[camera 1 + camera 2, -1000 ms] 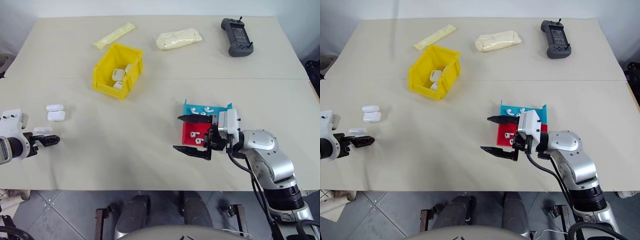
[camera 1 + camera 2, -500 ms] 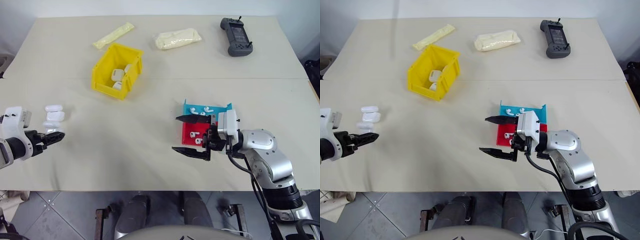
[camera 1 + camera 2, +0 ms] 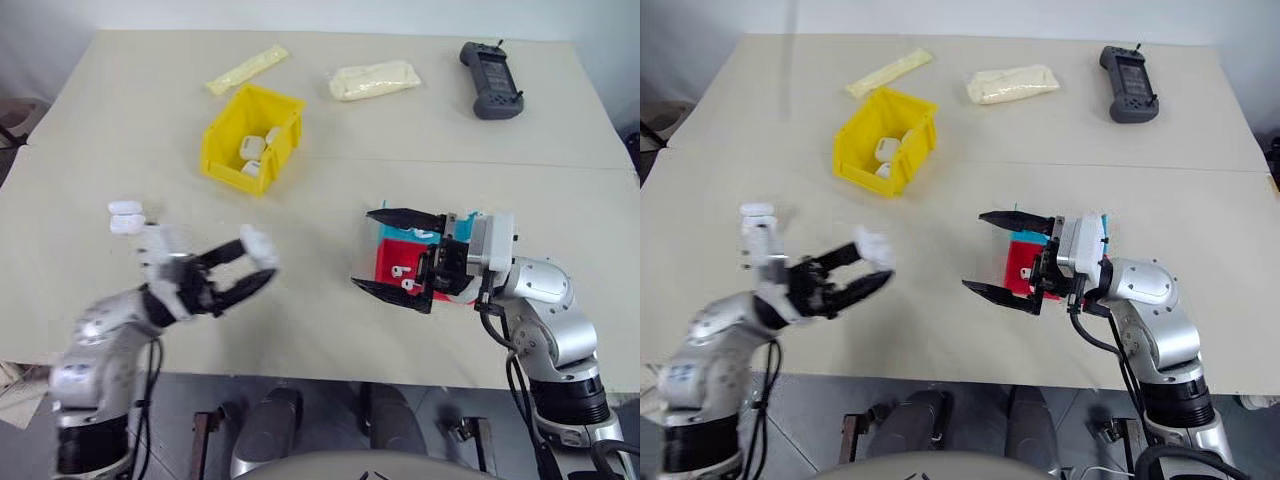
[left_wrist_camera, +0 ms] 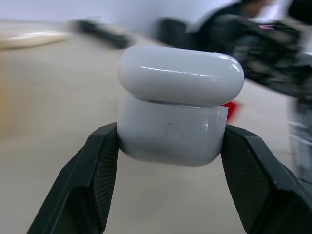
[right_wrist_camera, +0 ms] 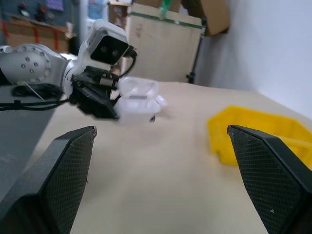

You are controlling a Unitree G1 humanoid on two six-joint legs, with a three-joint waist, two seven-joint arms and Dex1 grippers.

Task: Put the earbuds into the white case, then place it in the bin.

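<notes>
Beige and wide, the counter point(image 3: 330, 150) carries the scene, with a grey floor seen below its near edge. Toward the far left the bin point(image 3: 252, 139) is set, bright yellow, with several white cases lying inside it. Beyond it a long yellowish packet point(image 3: 247, 69) and a pale pouch point(image 3: 375, 80) are laid, and a dark handheld controller point(image 3: 491, 92) is placed at the far right.

The white case point(image 4: 179, 103) is clamped between the jaws of the left gripper point(image 3: 248, 268), which are closed on its lower body; its rounded lid is seen raised slightly above the base. The case is held above the counter, left of centre. One further white case is left on the counter just beyond the left arm.

The right gripper point(image 3: 392, 254) is held with its jaws spread wide and nothing between them, pointed toward the left gripper. Just behind it a red tray point(image 3: 393, 268) and a blue tray point(image 3: 418, 232) are set side by side, and the earbuds point(image 3: 404, 280) are seen lying in them.
</notes>
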